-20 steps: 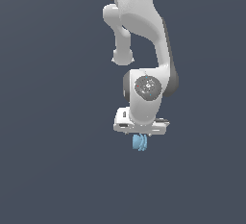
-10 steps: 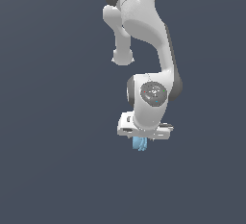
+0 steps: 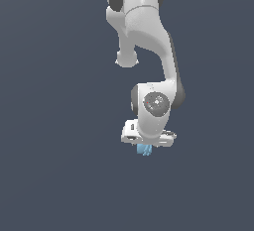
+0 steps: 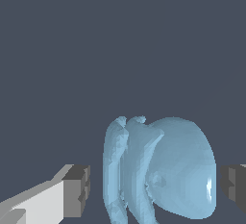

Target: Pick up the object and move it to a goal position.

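Wrist view, object (image 4: 161, 170) between gripper (image 4: 156, 189) fingers

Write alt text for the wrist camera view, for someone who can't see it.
A light-blue ribbed lump fills the lower middle of the picture, sitting between two dark grey finger pads with a visible gap on each side. Behind it is only a plain dark blue-grey background.

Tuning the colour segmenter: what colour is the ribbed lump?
Light blue; the small ribbed cylindrical lump shows best in the wrist view.
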Action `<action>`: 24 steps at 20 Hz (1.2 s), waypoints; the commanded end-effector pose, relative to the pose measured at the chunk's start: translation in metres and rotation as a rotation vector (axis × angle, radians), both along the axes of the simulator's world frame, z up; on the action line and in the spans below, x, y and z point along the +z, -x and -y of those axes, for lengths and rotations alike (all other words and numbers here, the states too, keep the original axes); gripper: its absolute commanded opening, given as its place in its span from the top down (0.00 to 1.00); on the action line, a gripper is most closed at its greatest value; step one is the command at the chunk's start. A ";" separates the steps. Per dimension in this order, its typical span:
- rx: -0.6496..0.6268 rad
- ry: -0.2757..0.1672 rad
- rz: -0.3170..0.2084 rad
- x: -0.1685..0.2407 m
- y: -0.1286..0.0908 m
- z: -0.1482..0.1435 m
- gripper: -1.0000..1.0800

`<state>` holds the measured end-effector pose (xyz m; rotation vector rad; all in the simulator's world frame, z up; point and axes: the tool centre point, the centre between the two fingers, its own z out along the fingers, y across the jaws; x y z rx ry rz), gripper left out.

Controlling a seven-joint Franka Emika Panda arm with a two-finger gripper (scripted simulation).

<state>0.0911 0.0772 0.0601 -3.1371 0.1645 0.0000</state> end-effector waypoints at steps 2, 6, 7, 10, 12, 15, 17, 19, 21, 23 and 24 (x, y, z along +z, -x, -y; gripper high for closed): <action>-0.001 0.000 0.000 -0.017 0.001 0.000 0.04; -0.001 0.000 0.000 -0.022 -0.001 0.000 0.04; -0.001 0.000 0.000 -0.021 -0.001 0.000 0.04; -0.001 0.000 0.000 -0.021 -0.001 0.000 1.00; -0.001 0.000 0.000 -0.021 -0.001 0.000 1.00; -0.001 0.000 0.000 -0.021 -0.001 0.000 1.00; -0.001 0.000 0.000 -0.021 -0.001 0.000 1.00; -0.001 0.000 0.000 -0.021 -0.001 0.000 1.00; -0.001 0.000 0.000 -0.020 0.000 -0.001 1.00; -0.001 0.000 0.000 -0.019 0.001 -0.002 1.00; -0.001 0.000 0.000 -0.019 0.002 -0.003 1.00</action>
